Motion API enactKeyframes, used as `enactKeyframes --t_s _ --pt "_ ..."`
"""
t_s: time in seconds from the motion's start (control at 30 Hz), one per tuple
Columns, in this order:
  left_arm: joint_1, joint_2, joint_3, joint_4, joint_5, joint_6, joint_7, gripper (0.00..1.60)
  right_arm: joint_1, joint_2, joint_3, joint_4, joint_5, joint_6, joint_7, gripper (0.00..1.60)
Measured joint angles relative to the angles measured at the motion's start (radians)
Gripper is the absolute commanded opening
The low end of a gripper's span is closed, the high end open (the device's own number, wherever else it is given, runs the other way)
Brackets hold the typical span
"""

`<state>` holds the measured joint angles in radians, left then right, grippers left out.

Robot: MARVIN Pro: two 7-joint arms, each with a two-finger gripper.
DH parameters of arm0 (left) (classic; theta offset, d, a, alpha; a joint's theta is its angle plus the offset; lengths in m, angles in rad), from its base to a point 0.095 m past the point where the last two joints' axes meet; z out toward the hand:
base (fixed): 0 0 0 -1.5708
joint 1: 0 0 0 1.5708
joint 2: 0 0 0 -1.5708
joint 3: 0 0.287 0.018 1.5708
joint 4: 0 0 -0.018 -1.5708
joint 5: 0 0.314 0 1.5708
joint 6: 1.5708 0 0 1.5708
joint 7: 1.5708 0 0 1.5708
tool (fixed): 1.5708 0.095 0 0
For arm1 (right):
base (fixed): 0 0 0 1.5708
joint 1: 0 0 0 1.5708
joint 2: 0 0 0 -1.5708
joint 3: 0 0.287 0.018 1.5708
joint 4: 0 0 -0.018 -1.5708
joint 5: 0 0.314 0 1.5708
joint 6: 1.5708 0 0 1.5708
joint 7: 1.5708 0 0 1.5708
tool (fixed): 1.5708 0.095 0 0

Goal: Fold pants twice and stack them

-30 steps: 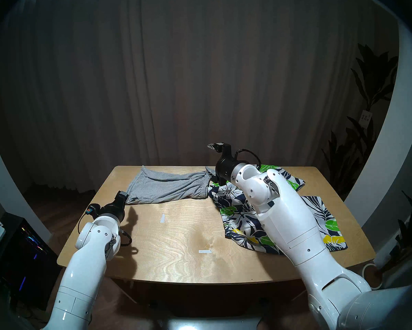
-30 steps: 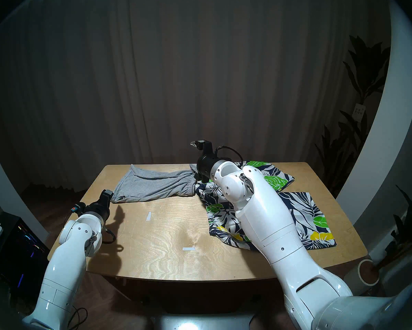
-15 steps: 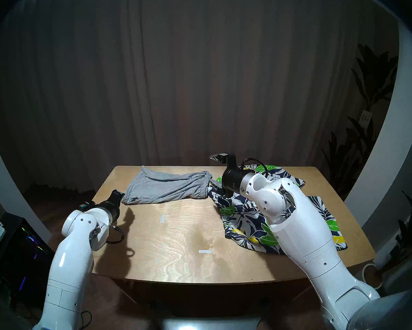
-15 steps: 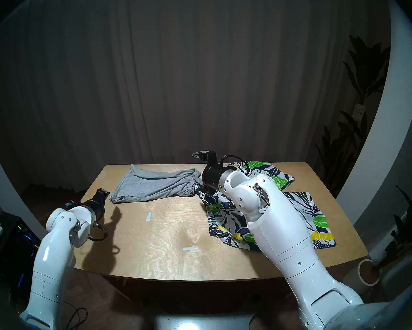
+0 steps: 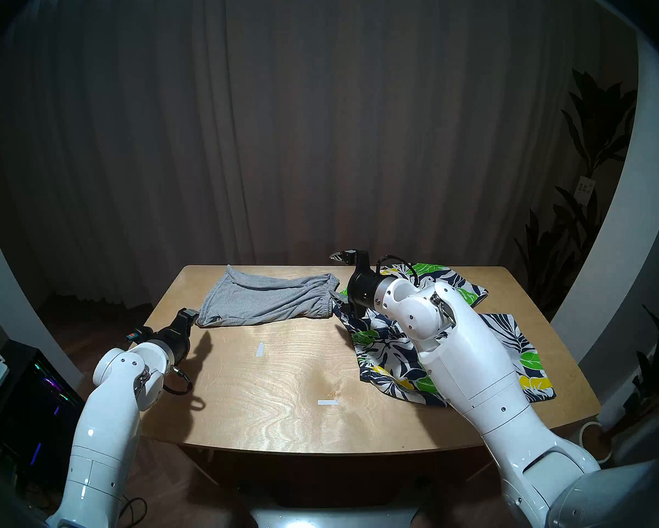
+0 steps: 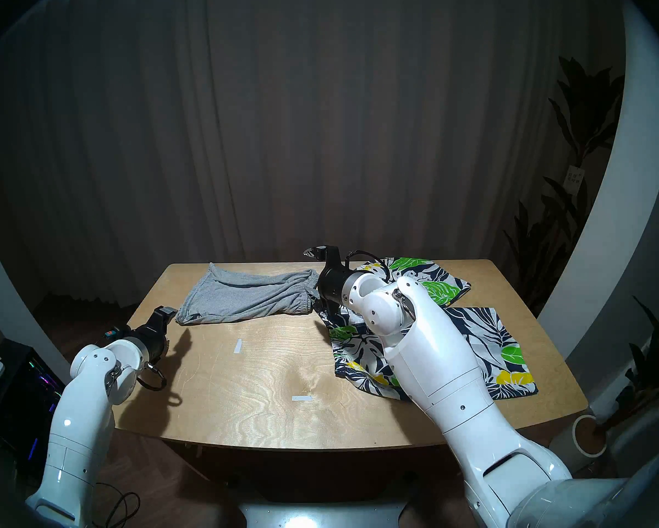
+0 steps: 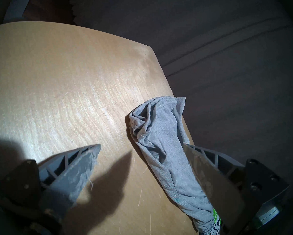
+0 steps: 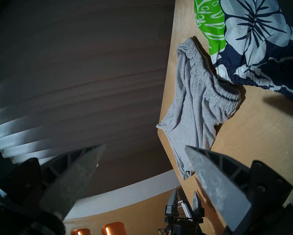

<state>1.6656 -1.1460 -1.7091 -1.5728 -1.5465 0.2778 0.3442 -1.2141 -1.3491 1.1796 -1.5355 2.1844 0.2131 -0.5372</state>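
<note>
Left arm out w/ its gripper (image 5: 189, 312) by the hem of the grey shorts (image 5: 267, 297) at the table's (image 5: 282, 382) back-left, both grippers empty n wide, right gripper (image 5: 342, 283) by the waistband; floppy jersey, prob pinch corners.

My left gripper (image 5: 189, 314) is still at the lower-left hem corner of the crumpled heather-grey jersey shorts (image 5: 271, 296), whose waistband end has dropped flat. My right gripper (image 5: 339, 279) has sunk lower, its upper finger down near the table's far edge.
</note>
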Motion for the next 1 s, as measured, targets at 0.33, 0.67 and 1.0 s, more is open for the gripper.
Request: enactKeyframes --t_s 0.33,0.67,1.0 --pt "-0.017 0.013 0.006 0.050 0.028 -0.001 -0.098 1.60 0.015 -0.010 -0.008 -0.002 -0.001 -0.016 0.004 1.60" --pt "-0.083 0.020 0.056 0.129 0.053 0.001 -0.116 1.60 0.015 -0.015 -0.015 -0.005 -0.023 -0.043 0.004 1.60" --pt "-0.156 0.024 0.100 0.193 0.070 0.024 -0.126 1.60 0.017 -0.018 -0.017 0.005 -0.048 -0.064 0.012 1.60"
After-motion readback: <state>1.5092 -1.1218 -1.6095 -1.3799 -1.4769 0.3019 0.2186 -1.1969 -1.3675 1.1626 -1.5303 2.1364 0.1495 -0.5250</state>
